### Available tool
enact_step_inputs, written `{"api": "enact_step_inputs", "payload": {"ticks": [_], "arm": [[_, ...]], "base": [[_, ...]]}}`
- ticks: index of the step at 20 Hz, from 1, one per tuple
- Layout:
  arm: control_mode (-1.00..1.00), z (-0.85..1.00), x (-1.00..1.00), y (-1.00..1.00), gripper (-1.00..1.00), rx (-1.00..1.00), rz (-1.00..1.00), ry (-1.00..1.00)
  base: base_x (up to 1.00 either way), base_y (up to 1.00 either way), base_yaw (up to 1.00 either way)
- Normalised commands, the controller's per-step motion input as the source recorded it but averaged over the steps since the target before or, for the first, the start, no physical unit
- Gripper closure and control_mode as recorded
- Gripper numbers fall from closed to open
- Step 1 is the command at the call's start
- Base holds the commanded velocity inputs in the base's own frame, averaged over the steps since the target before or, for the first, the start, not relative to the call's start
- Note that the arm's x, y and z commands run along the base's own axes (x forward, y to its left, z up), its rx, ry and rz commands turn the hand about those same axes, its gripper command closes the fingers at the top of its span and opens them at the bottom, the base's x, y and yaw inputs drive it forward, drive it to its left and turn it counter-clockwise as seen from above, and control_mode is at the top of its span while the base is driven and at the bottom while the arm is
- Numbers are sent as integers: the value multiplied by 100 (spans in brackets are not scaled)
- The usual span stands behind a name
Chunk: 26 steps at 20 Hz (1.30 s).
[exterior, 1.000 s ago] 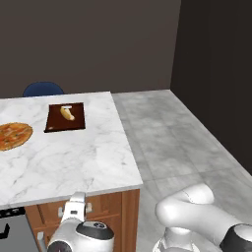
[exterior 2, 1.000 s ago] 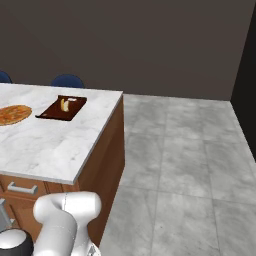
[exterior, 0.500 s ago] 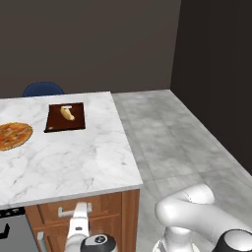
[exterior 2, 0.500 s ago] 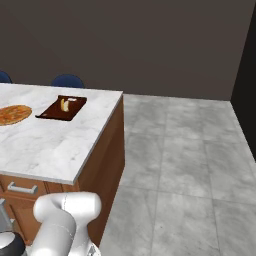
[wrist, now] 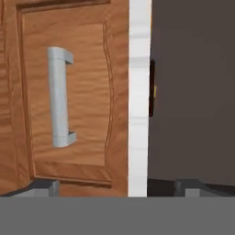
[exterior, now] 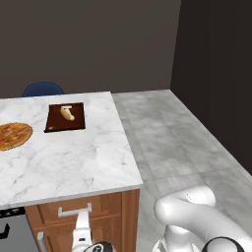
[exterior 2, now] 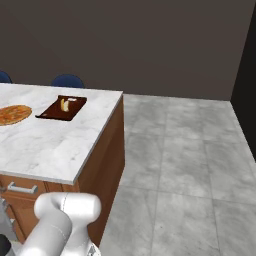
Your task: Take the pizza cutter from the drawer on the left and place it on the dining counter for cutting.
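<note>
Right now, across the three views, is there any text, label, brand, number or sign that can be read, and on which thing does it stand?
None: no readable text, label, brand, number or sign stands on anything.
The drawer front and its silver bar handle are plain.
The dining counter, the dark cutting board and the pizza carry no markings.
The walls and floor are bare of signs.

Arm [exterior: 197, 214]: glossy white, thick rounded tubular links, smooth shells, no visible cables, small black-and-white markings on the base and a joint cap. Joints are capped in dark grey to black, seen as round dark discs at the link ends. Tool [wrist: 117, 187]: two small dark grey finger tips with blocky, squared ends.
</note>
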Motion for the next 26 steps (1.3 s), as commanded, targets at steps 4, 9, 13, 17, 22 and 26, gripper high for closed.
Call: {"api": "enact_step_inputs", "payload": {"ticks": [4, 9, 13, 17, 22, 26], "arm": [[-100, -26, 11, 0, -100, -3, 0, -15], [-100, -1, 18, 1, -100, 0, 0, -6], [-100, -6, 29, 3, -100, 0, 0, -1], [-100, -9, 10, 1, -100, 0, 0, 0], [-100, -24, 3, 0, -100, 0, 0, -1], [-100, -23, 7, 0, -100, 0, 0, -2]], "base": [[0, 0, 0], [0, 0, 0], [0, 0, 0], [0, 0, 0], [0, 0, 0], [0, 0, 0]]}}
